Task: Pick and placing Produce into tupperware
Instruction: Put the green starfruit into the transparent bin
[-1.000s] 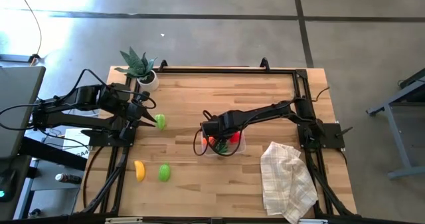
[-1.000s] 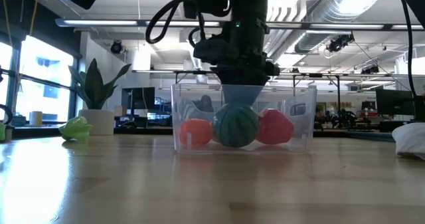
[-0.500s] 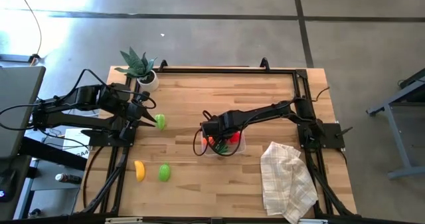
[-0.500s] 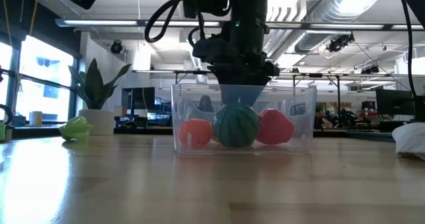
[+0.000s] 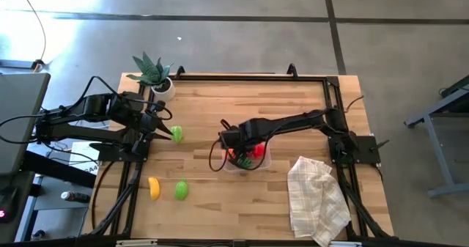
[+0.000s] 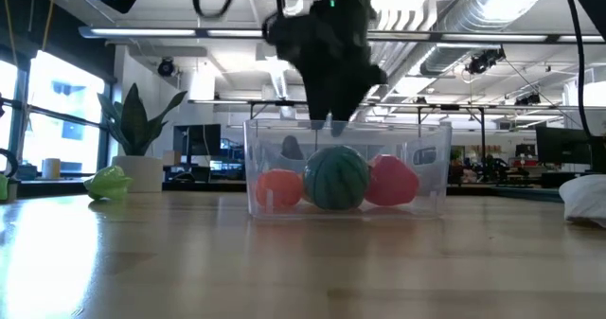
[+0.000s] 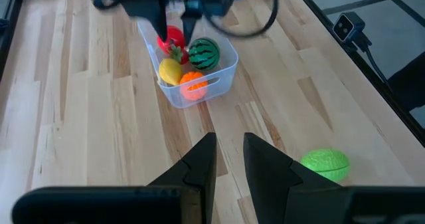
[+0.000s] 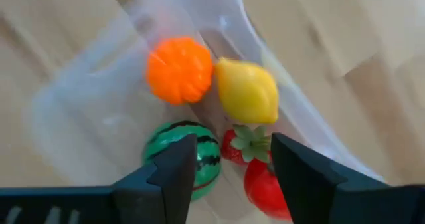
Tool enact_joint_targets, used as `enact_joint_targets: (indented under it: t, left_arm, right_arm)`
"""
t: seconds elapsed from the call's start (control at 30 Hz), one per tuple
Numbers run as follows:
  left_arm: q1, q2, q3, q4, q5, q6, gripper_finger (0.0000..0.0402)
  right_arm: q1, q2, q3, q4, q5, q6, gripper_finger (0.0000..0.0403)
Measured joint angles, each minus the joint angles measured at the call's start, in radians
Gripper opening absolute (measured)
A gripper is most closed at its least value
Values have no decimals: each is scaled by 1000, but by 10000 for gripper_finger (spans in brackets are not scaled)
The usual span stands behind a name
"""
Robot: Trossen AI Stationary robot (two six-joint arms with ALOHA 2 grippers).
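Note:
The clear tupperware stands mid-table and holds the orange, lemon, striped watermelon, strawberry and red pepper. My right gripper hangs open just above the tupperware's rim, over the watermelon, touching nothing. My left gripper waits near the table's left edge, its fingers a narrow gap apart, beside a green piece. A yellow banana and another green piece lie on the table near its near-left corner.
A potted plant stands at the far-left corner. A white checked cloth lies crumpled at the near-right. A black frame runs along the table's far edge. Bare wood lies between the two arms.
My right gripper has risen out of the tupperware, from just over the watermelon to above the rim, and shifted slightly toward the table's left. The fruits inside have stayed where they were.

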Motion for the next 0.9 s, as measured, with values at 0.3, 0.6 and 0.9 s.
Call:
enact_joint_targets:
  t: [0.3, 0.6, 0.9]
  left_arm:
    - [0, 0, 0, 0, 0, 0, 67]
    - [0, 0, 0, 0, 0, 0, 67]
    - [0, 0, 0, 0, 0, 0, 67]
  right_arm:
    - [37, -4, 391, -399, 182, -160, 124]
    - [48, -343, 325, -442, 370, -225, 87]
    - [254, -1070, -308, -290, 506, 40, 84]
